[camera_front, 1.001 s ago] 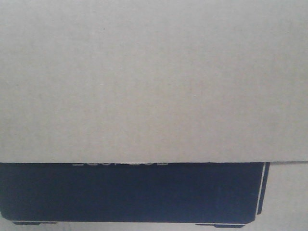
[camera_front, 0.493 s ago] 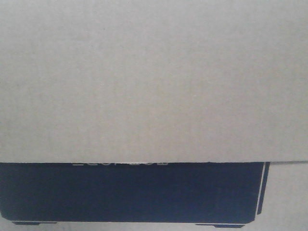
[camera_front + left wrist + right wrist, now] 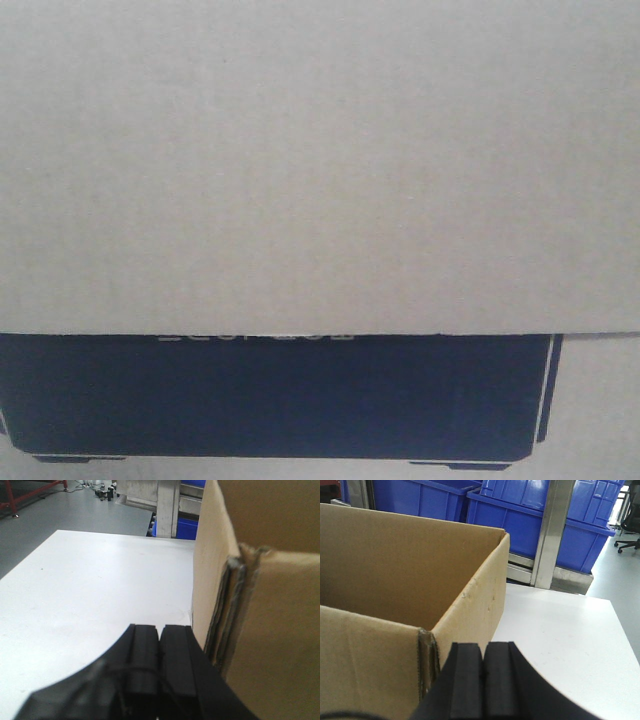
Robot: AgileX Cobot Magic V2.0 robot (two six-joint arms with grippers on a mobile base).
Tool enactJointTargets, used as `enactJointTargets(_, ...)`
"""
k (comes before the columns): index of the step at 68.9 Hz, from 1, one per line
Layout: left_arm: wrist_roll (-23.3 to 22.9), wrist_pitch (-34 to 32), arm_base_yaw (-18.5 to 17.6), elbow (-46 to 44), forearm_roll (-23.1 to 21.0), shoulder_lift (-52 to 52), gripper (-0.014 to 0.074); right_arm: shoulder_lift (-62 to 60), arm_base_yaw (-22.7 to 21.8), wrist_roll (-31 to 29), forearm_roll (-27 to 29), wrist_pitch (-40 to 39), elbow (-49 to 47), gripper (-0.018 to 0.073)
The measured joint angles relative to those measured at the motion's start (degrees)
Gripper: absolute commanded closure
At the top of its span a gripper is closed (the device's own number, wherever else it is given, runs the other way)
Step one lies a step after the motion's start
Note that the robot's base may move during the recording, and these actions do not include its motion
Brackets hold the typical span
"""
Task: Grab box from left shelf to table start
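Your box (image 3: 395, 570) sat on the white table (image 3: 90, 590), open top. Left gripper (image 3: 160, 645) & right gripper (image 3: 484, 665): fingers pressed together, empty, just beside box walls.

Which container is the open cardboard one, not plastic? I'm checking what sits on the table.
The tan box, open-topped, on the white table beside the right gripper. The blue bins behind it are plastic.
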Motion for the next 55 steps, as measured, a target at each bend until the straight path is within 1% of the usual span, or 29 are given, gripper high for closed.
enactJointTargets(3,0.0,-2.32,0.0,2.2,0.0,0.0,0.0696,0.0,0.0,0.0,0.0,0.0,0.0,0.0502)
enactJointTargets(6,0.0,-6.45,-0.23,4.8,0.0,0.0,0.0696,0.0,0.0,0.0,0.0,-0.05,0.0,0.0502)
enactJointTargets(17,0.0,-17.86,-1.4,12.92,0.11,0.0,0.0696,0.0,0.0,0.0,0.0,-0.05,0.0,0.0502)
enactJointTargets(21,0.0,-21.08,-1.77,14.21,0.11,0.0,0.0696,0.0,0.0,0.0,0.0,-0.05,0.0,0.0502)
enactJointTargets(29,0.0,-23.31,-2.8,14.61,0.22,0.0,0.0696,0.0,0.0,0.0,0.0,-0.05,0.0,0.0502)
enactJointTargets(38,0.12,-23.78,-3.72,14.61,0.22,0.0,0.0696,0.0,0.0,0.0,0.0,-0.14,0.0,0.0502)
enactJointTargets(55,0.12,-23.91,-3.76,14.61,0.22,0.0,0.0696,0.0,0.0,0.0,0.0,-0.14,0.0,0.0502)
